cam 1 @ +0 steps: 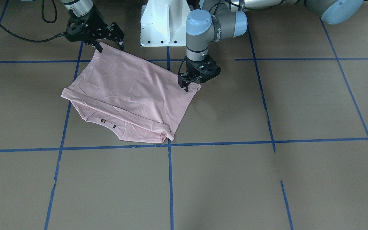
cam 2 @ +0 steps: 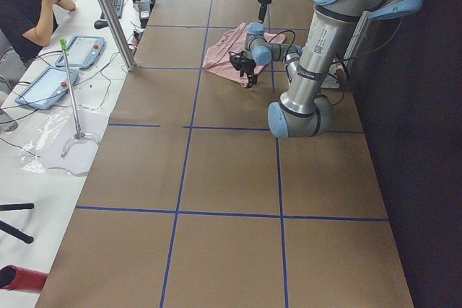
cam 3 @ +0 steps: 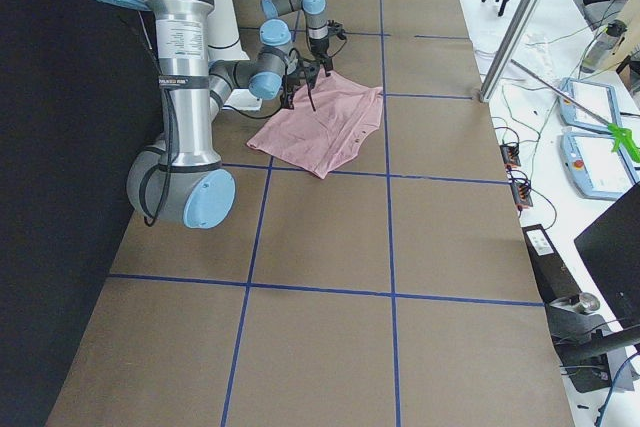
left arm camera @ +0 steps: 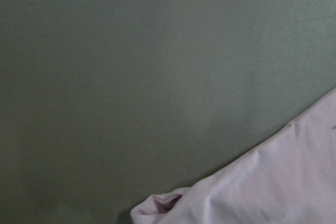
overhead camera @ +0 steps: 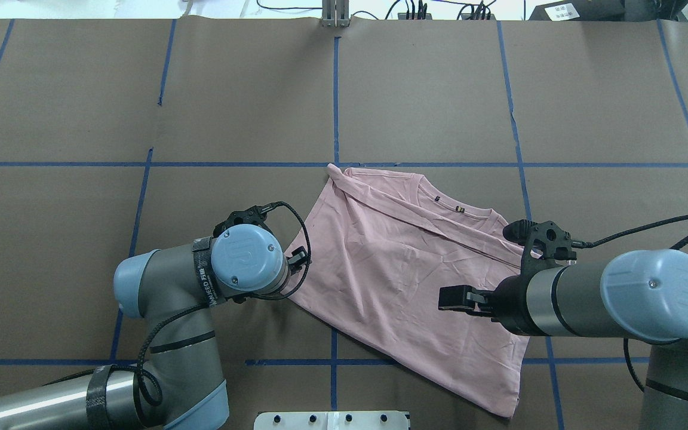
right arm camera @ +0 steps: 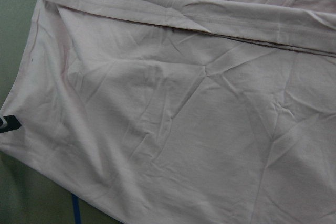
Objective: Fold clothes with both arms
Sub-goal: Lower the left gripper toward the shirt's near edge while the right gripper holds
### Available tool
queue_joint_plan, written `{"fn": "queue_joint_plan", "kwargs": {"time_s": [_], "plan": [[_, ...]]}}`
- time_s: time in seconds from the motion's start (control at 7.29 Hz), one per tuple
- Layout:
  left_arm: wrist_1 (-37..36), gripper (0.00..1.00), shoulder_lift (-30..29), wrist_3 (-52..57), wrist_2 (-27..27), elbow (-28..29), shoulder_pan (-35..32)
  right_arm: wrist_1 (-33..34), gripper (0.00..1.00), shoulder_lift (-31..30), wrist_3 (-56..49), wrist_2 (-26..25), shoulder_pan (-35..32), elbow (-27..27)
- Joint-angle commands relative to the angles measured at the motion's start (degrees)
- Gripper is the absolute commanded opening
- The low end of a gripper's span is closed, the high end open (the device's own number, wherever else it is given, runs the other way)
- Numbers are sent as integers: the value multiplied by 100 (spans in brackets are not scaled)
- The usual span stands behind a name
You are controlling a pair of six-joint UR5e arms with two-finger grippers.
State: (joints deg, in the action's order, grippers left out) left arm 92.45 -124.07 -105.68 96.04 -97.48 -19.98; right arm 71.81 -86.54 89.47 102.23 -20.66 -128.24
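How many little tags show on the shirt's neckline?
2, both on the shirt neckline: a yellowish tag and a dark tag beside it. More may be hidden under folds.

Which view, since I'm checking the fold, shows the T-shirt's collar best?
Exterior front-facing: the T-shirt collar lies nearest that camera, clearly outlined. Overhead shows it farther off; the right wrist view clips it at the top edge; side views show it tiny; left wrist misses it.
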Motion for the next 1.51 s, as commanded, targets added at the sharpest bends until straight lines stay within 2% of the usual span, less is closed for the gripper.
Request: {"fn": "queue_joint_plan", "kwargs": {"time_s": [0.0, 0.14, 0.27, 0.96, 1.1, 1.23, 1.37], "plan": [[-7, 54, 41, -5, 3, -51, 3, 0, 100, 5, 0, 7, -17, -8], [-7, 17, 24, -5, 11, -69, 3, 0, 100, 5, 0, 7, -17, -8], [-16, 0, 50, 12, 38, -313, -6, 0, 100, -4, 0, 7, -26, 0], [-34, 0, 76, 30, 29, -359, -14, 9, 100, -4, 0, 7, -17, 62], [-34, 49, 94, 30, 29, -307, -14, 0, 100, 5, 0, -2, -9, 106], [-34, 90, 120, 21, 20, -246, 3, 0, 100, 5, 0, -2, -9, 115], [-25, 96, 111, 12, 12, -193, 12, 0, 100, 5, -9, 7, -9, 115]]}}
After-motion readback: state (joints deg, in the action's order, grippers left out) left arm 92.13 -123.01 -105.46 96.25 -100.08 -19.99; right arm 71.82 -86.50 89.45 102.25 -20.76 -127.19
